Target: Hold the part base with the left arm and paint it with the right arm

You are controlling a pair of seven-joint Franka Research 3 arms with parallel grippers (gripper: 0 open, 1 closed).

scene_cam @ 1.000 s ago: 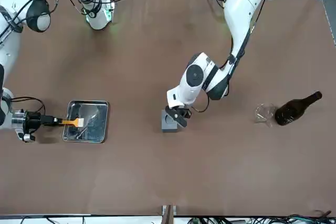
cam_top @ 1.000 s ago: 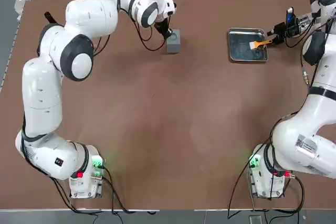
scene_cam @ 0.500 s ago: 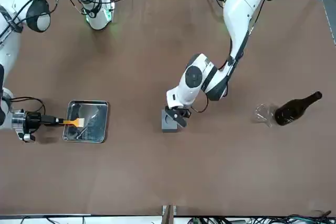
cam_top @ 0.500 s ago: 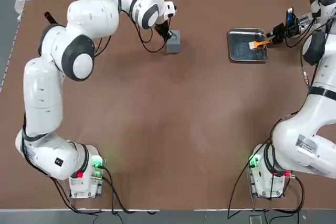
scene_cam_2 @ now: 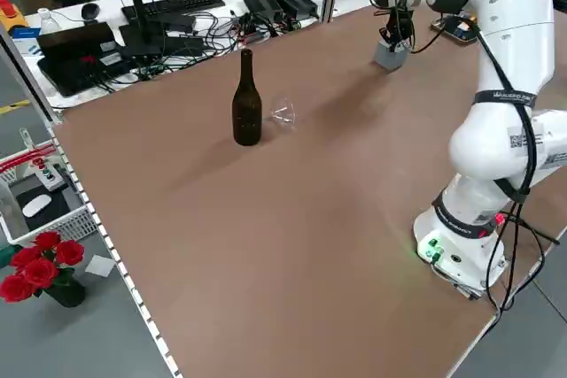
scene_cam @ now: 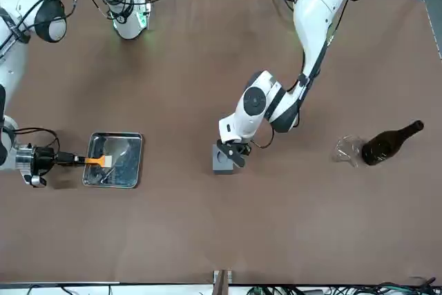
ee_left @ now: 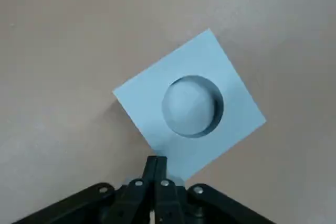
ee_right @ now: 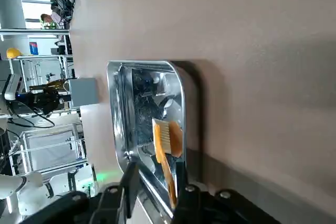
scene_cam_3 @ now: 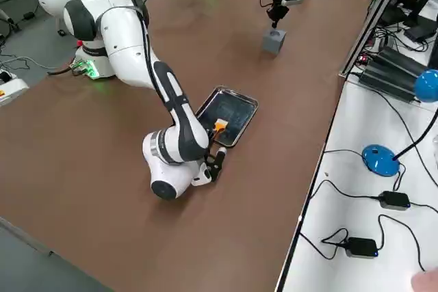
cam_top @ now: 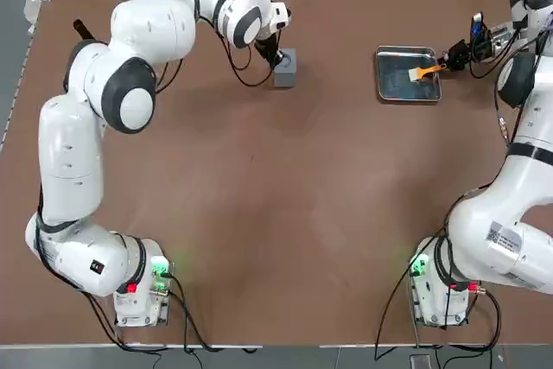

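The part base (cam_top: 285, 67) is a small grey block with a round hole in its top (ee_left: 191, 104), standing at the far middle of the table (scene_cam: 222, 159). My left gripper (cam_top: 275, 51) is shut, and its joined fingertips (ee_left: 156, 165) rest against the block's edge without clasping it. At the far right, my right gripper (cam_top: 456, 52) lies low beside a steel tray (cam_top: 406, 98). Its jaws straddle the orange handle of a brush (ee_right: 167, 137) whose bristles hang over the tray. A gap still shows beside the handle in the right wrist view.
A dark bottle (scene_cam: 390, 142) stands on the robot's left side of the table with a clear glass (scene_cam: 349, 150) lying next to it. Cables, a keyboard and power bricks lie beyond the table's far edge (scene_cam_2: 168, 6).
The right gripper's jaws have drawn closer around the brush handle. The left gripper stays against the block, with only a slight shift of its arm.
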